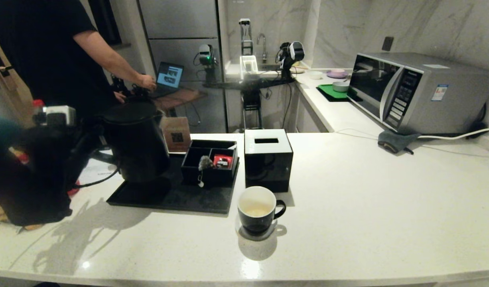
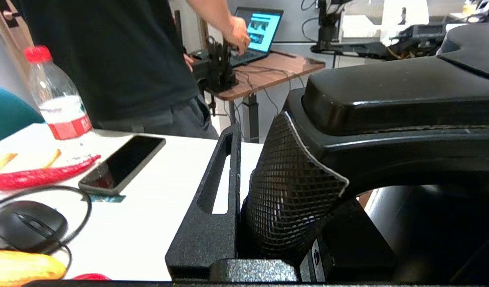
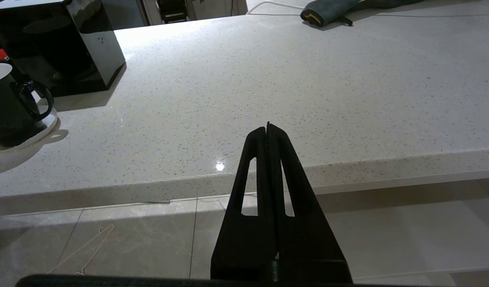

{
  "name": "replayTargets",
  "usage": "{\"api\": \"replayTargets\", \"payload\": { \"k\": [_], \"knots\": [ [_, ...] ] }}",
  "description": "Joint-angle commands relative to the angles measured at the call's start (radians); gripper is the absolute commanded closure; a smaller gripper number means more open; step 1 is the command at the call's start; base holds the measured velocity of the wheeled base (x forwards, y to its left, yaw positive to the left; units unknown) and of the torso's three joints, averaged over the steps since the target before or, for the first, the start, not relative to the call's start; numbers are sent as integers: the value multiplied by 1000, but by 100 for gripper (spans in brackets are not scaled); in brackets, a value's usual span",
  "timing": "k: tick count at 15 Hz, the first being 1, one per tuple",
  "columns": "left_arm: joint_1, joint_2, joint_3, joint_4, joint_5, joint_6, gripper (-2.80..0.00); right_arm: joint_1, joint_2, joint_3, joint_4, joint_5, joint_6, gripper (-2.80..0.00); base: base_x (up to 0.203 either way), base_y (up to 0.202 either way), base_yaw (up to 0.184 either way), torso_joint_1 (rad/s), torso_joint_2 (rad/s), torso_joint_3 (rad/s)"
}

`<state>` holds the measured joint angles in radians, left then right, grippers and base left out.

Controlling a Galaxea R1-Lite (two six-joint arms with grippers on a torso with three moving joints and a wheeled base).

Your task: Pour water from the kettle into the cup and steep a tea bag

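The matte black kettle (image 1: 135,139) stands upright over the left part of the black tray (image 1: 212,203), just above a dark round base. My left gripper (image 1: 91,137) is shut on its loop handle from the left. In the left wrist view the mesh-wrapped handle (image 2: 292,187) sits against one finger (image 2: 212,199), under the kettle's lid (image 2: 388,91). The black cup (image 1: 257,209) sits on the counter in front of the tray, with pale yellowish water (image 1: 255,210) low inside. The tea bag (image 1: 206,162) lies in the black organiser. My right gripper (image 3: 267,128) is shut and empty at the counter's front edge.
A glossy black cube box (image 1: 267,159) stands right behind the cup. A red packet (image 1: 222,161) lies beside the tea bag. A microwave (image 1: 420,91) and a grey cloth (image 1: 396,141) are at the far right. A person (image 1: 57,52) stands behind, near a side table with a laptop.
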<state>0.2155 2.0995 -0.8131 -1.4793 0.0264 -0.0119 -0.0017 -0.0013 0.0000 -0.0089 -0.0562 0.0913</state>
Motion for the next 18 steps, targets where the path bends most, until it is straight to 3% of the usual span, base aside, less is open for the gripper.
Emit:
{"api": "replayTargets", "payload": {
  "k": [1, 10, 18],
  "knots": [
    [-3, 78, 0, -46, 0, 0, 0, 0, 1, 0, 0, -1, 1, 0, 0, 0, 0, 0, 0, 0],
    [-5, 177, -74, -70, -13, 1, 0, 0, 1, 0, 0, -1, 1, 0, 0, 0, 0, 0, 0, 0],
    [-19, 194, -66, -72, -11, -2, 0, 0, 1, 0, 0, -1, 1, 0, 0, 0, 0, 0, 0, 0]
  ]
}}
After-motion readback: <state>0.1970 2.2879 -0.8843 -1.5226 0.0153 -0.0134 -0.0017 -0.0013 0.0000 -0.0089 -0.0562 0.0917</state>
